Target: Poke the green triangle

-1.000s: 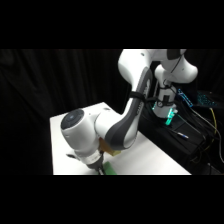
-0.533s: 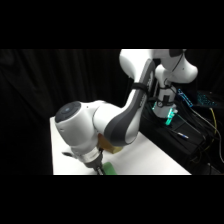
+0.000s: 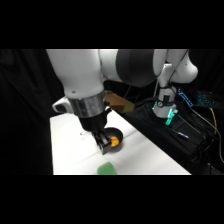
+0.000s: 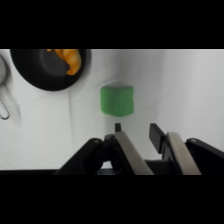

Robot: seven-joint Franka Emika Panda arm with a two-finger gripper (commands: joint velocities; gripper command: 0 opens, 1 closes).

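Note:
The green triangle (image 3: 107,169) lies flat on the white table (image 3: 70,150) near its front edge. In the wrist view the green triangle (image 4: 117,100) sits just beyond my fingertips, slightly left of the gap. My gripper (image 3: 105,142) hangs above the table, a little higher than and behind the green piece, not touching it. In the wrist view the gripper (image 4: 137,131) shows two fingers standing apart, open with nothing between them.
A black bowl (image 3: 116,136) with orange pieces (image 4: 70,59) in it stands right behind the gripper; the bowl (image 4: 47,70) is at the wrist view's upper left. Metal tongs (image 4: 4,97) lie at its left edge. My base's teal light (image 3: 170,117) glows beside the table at the right.
The gripper has risen from just over the green triangle and now hangs higher, near the bowl. The arm's big joint has swung up and closer to the camera.

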